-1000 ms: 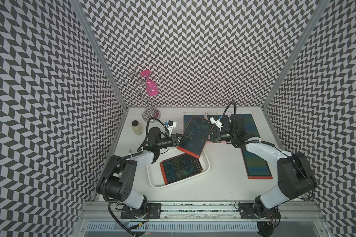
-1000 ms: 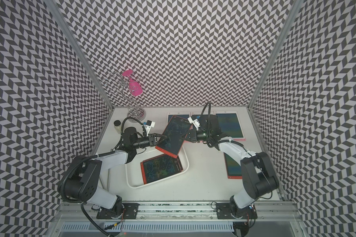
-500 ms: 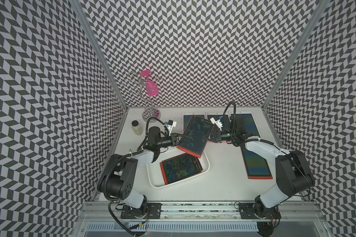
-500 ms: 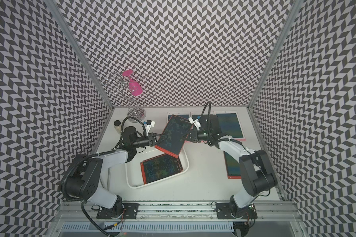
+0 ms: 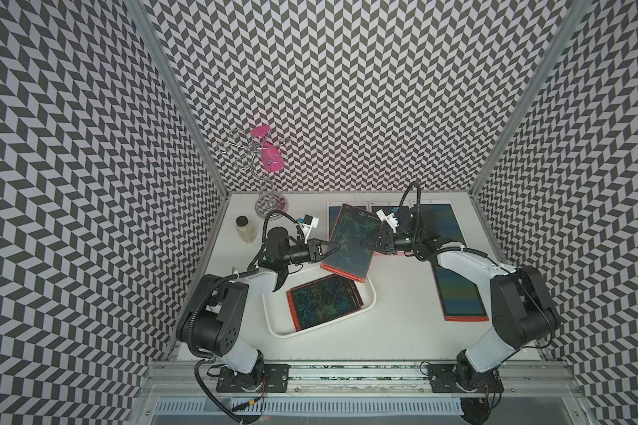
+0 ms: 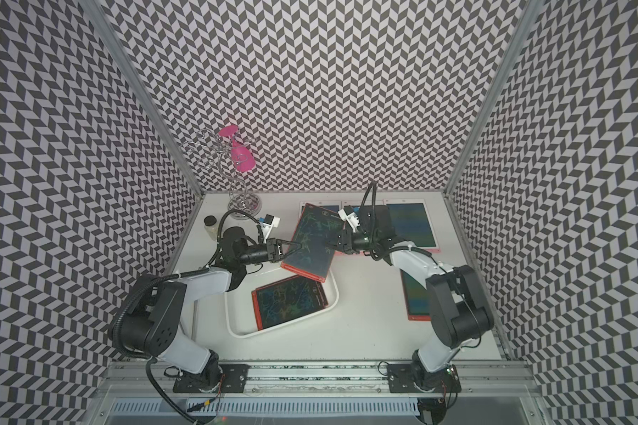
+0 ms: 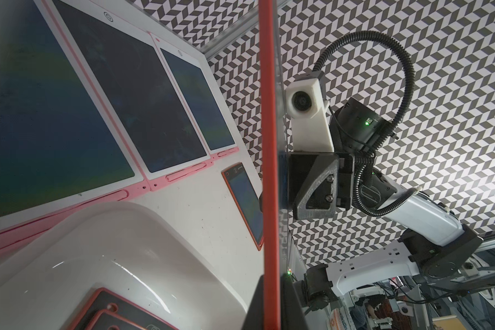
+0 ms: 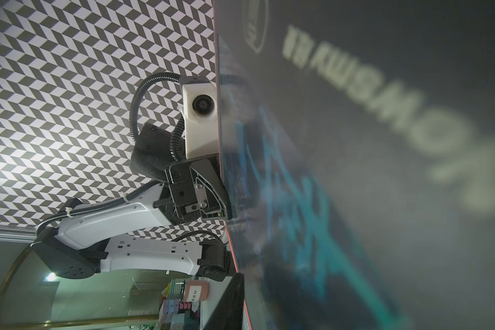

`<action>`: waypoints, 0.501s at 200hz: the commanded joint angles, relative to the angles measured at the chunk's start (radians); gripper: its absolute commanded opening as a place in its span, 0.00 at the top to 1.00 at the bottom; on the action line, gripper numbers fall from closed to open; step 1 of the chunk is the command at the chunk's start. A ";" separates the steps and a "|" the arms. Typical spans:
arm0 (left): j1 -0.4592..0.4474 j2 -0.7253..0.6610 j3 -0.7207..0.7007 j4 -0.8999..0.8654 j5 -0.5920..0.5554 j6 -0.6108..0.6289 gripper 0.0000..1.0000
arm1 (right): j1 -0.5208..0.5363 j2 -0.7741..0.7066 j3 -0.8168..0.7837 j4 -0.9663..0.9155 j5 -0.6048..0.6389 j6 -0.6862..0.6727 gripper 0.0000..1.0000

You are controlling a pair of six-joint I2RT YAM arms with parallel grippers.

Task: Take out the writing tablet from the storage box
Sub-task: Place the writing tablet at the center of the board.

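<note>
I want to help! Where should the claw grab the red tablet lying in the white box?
Probably its short edge on the robot's left, coming down from above. The tablet lies flat in the storage box, so only edges can be pinched, and bare floor beside that edge leaves finger room.

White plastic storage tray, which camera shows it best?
Best in both top views: almost the whole white plastic storage tray shows; the lifted red-framed writing tablet hides some far rim. The left wrist view catches only one curved corner; the right wrist view shows none of it.
</note>
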 commanded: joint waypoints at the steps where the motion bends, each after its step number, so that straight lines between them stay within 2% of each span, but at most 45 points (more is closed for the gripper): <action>1: -0.014 0.023 0.008 0.022 0.010 -0.005 1.00 | 0.001 -0.002 0.040 0.051 -0.024 0.004 0.65; 54: -0.015 0.018 -0.006 0.061 0.021 -0.050 1.00 | -0.032 0.002 0.041 0.022 0.023 -0.011 0.56; 100: -0.015 0.013 -0.014 0.086 0.024 -0.073 1.00 | -0.089 0.001 0.023 0.004 0.015 -0.029 0.51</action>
